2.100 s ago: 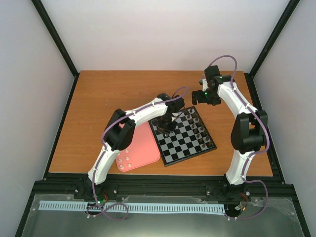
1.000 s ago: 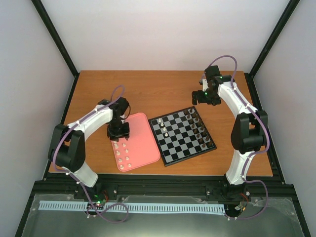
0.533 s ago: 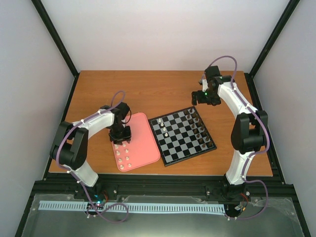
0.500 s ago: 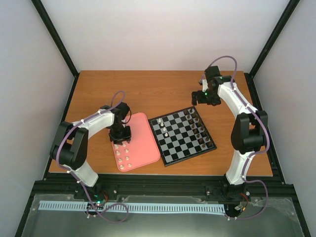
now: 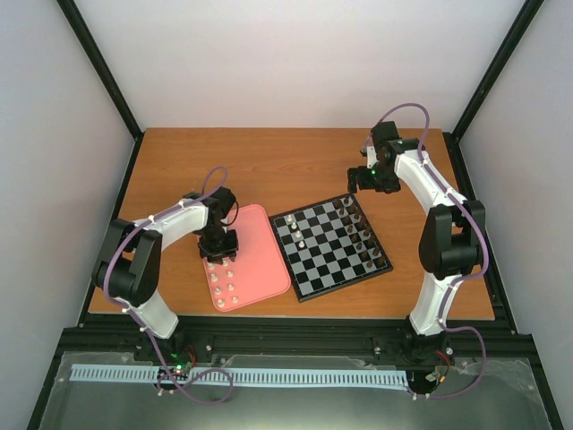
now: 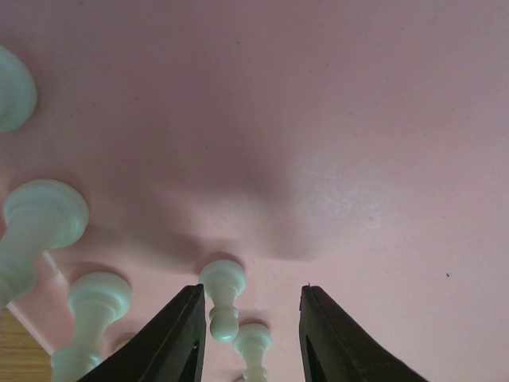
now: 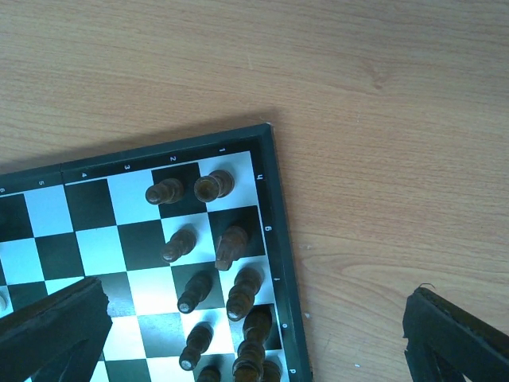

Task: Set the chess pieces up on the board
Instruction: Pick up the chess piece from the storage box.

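The board [image 5: 327, 261] lies at the table's middle, turned a little. Four pale chess pieces [image 5: 296, 236] stand near its left side, and dark pieces [image 5: 363, 237] fill its right side. More pale pieces [image 5: 224, 283] stand in rows on the pink tray [image 5: 264, 251]. My left gripper [image 5: 218, 254] is down over the tray's left part. In the left wrist view it [image 6: 253, 318] is open, with a pale pawn [image 6: 222, 296] between the jaws, next to the left finger [image 6: 179, 338]. My right gripper [image 5: 367, 179] hovers wide open above the board's far right corner [image 7: 278, 231].
In the left wrist view, a second pale pawn [image 6: 253, 347] stands just behind the first and others [image 6: 44, 219] to the left. Dark pieces [image 7: 232, 245] sit crowded below the right gripper [image 7: 253, 296]. Bare wooden table [image 5: 269, 166] lies beyond the board.
My left arm has swung from the board to the pink tray and is now low over the pale pieces, its jaws narrowing. The right arm has stayed still.
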Controlling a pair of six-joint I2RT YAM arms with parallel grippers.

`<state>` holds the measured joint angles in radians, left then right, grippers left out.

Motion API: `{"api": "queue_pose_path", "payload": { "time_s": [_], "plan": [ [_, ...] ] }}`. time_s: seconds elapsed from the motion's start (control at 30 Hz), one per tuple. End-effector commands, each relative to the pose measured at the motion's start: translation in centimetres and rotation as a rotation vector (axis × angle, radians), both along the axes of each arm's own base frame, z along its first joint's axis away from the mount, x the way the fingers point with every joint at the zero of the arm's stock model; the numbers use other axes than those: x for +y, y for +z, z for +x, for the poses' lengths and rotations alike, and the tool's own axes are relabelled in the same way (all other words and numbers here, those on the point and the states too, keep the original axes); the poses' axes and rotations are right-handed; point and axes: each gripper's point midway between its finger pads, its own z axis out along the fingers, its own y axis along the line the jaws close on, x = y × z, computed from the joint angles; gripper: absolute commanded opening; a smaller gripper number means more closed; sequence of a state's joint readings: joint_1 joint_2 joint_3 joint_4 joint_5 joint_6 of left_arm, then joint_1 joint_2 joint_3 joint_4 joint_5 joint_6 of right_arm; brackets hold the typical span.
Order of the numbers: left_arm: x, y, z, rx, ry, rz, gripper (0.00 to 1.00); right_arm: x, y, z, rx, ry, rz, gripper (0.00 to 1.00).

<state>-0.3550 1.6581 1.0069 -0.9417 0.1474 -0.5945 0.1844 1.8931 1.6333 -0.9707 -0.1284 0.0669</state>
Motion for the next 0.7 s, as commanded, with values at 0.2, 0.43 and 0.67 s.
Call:
{"api": "queue_pose_path", "payload": {
  "time_s": [0.2,0.43,0.67],
  "plan": [
    [0.22,-0.45,-0.15,0.018,0.003,0.0,0.27,-0.42,1.3,0.27,-0.04,-0.002,-0.002,1.0],
    [0.24,-0.64,0.03,0.019,-0.001,0.005,0.2,-0.45,1.18,0.2,-0.037,-0.003,-0.003,1.0],
    [0.1,-0.98,0.21,0.029,-0.011,0.003,0.01,-0.5,1.17,0.08,-0.036,-0.003,-0.005,1.0]
  ]
}}
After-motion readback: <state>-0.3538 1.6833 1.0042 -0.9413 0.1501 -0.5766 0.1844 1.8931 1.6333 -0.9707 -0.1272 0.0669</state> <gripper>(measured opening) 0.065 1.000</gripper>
